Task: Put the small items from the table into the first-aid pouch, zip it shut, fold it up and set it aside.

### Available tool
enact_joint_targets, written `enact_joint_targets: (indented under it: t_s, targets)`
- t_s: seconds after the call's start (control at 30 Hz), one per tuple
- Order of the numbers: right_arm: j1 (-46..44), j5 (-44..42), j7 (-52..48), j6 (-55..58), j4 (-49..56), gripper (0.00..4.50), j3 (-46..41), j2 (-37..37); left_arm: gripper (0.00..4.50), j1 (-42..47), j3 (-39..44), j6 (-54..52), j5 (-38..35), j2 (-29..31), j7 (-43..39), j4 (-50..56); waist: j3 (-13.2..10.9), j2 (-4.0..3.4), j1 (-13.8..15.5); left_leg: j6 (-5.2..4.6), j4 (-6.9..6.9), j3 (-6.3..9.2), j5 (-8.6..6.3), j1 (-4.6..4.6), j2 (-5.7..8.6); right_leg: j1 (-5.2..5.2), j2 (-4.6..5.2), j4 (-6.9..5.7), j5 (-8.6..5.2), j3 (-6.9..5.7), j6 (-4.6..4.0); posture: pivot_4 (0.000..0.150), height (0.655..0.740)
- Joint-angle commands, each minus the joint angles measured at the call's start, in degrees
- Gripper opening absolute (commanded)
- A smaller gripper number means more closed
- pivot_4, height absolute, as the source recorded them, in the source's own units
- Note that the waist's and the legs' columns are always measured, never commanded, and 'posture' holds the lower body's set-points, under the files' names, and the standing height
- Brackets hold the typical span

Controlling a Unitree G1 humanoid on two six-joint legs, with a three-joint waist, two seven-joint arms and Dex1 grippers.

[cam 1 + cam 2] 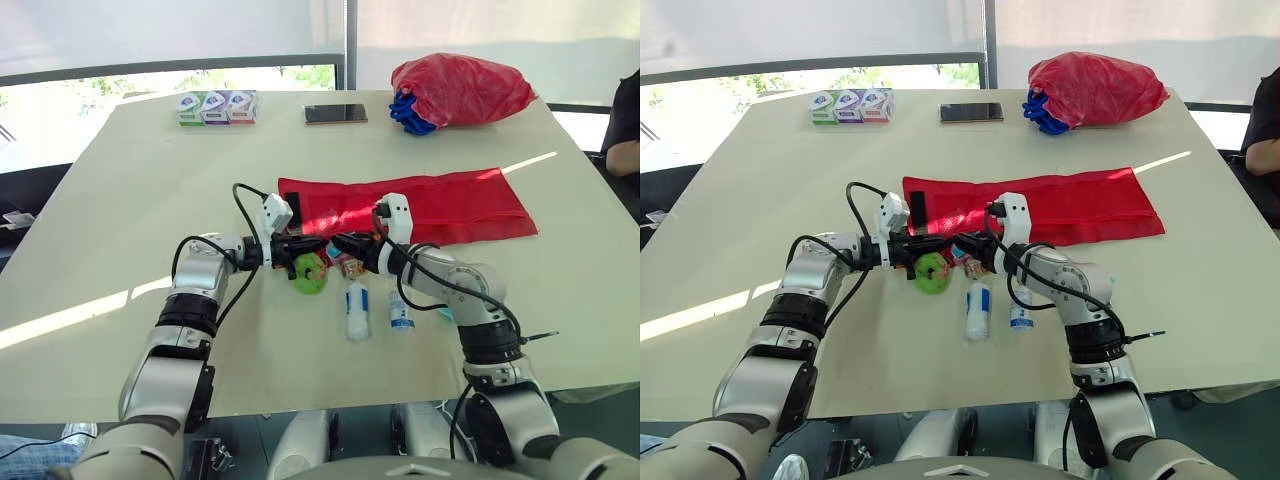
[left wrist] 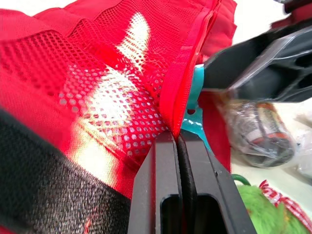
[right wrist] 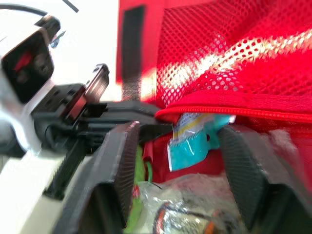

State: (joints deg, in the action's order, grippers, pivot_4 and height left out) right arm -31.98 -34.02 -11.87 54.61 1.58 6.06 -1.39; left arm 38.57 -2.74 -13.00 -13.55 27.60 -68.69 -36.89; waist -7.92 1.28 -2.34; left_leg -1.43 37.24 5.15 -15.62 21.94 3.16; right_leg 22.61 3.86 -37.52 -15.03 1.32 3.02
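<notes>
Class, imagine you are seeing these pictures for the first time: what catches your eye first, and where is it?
The long red first-aid pouch lies flat mid-table. At its near-left corner the left pincer pinches the mesh edge while the right pincer gapes around a teal packet. A bulging red bag sits at the far right.
</notes>
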Motion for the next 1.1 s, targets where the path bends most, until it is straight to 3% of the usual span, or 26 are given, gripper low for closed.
enact_joint_targets:
  t_s: [0.03,0.13,0.2,0.27,0.73,1.1]
  targets:
    - [-0.17,4.28,-6.72,-6.92,7.76,2.54,5.23,-4.43,0.0,1.59,-0.08,1.55,0.9,0.5,-0.8,-1.43,-0.01,0.01,0.01,0.0,0.0,0.0,0.0,0.0,0.0,0.0,0.0,0.01,0.0,0.0,0.0,0.15,0.74]
    - [-1.77,10.89,-10.58,-10.47,10.15,1.62,12.55,-9.91,0.0,2.4,-0.07,2.57,1.34,0.43,-1.24,-2.29,0.0,0.01,0.0,-0.07,0.01,0.0,-0.04,-0.01,0.01,-0.01,-0.02,0.0,0.0,-0.04,0.0,0.15,0.74]
    - [-2.36,13.29,-11.33,-11.15,10.2,0.51,14.94,-10.9,0.0,2.89,0.07,3.13,1.48,0.34,-1.51,-2.86,0.0,0.03,0.0,-0.04,0.02,0.0,-0.02,-0.01,0.01,-0.01,-0.02,-0.01,0.0,-0.07,0.01,0.15,0.74]
    - [-2.48,14.1,-10.42,-10.72,9.35,0.04,15.09,-9.44,0.0,3.29,0.35,3.53,1.42,0.25,-1.68,-3.22,0.0,0.04,0.03,0.01,0.03,0.01,0.01,0.0,-0.01,-0.01,-0.02,0.0,0.0,-0.1,0.01,0.15,0.74]
    - [-7.59,26.25,-6.02,-13.48,-9.97,0.04,16.46,-2.01,0.0,2.39,0.68,3.1,0.41,-0.37,-3.26,-0.39,-0.01,0.05,0.01,0.03,0.05,0.03,0.02,0.02,0.02,0.02,0.04,-0.01,0.0,-0.12,0.0,0.15,0.74]
    - [-12.62,31.52,-0.12,-29.33,-24.09,0.04,11.36,6.48,0.0,2.52,-0.57,2.7,0.89,-3.09,-3.6,0.34,0.01,0.07,-0.04,0.04,0.06,0.01,0.02,-0.03,0.02,0.02,0.04,-0.11,0.0,-0.11,0.0,0.15,0.74]
